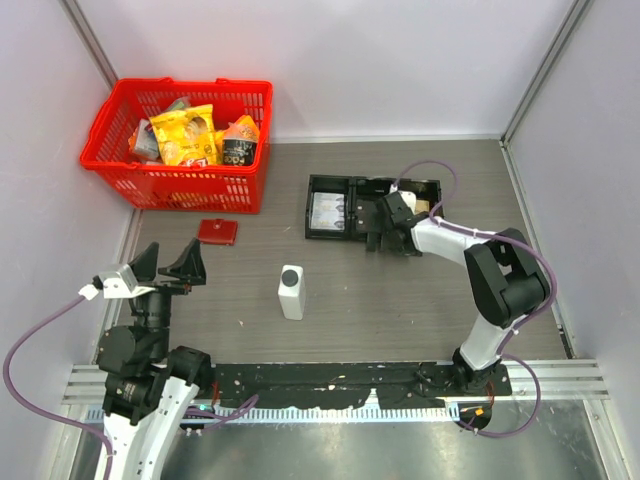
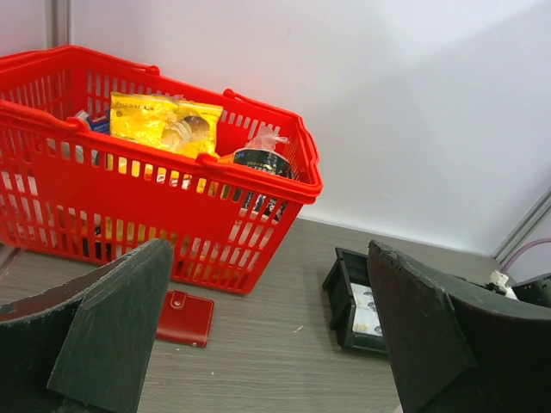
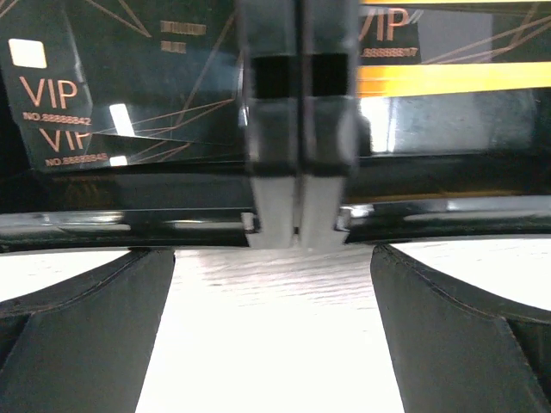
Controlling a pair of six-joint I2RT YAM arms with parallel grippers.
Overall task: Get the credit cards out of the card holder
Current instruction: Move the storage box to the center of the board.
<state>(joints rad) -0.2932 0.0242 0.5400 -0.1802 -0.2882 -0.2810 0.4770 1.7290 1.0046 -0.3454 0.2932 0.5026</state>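
Note:
The card holder (image 1: 217, 231) is a small red wallet with a snap tab. It lies folded shut on the table just in front of the basket, and the left wrist view shows it too (image 2: 183, 317). With the holder folded shut, no credit cards show inside it. My left gripper (image 1: 168, 262) hovers open a little nearer than the holder, with nothing between its fingers (image 2: 269, 258). Over at the near edge of the black tray (image 1: 330, 180) my right gripper (image 1: 390, 242) is open and empty above bare table (image 3: 272, 258).
A red basket (image 1: 180, 185) of snack packets stands at the back left. A white bottle (image 1: 291, 292) with a black cap stands mid-table. Pale printed cards (image 2: 366, 310) lie in the tray's left compartment, and black VIP cards (image 3: 77, 95) lie in others.

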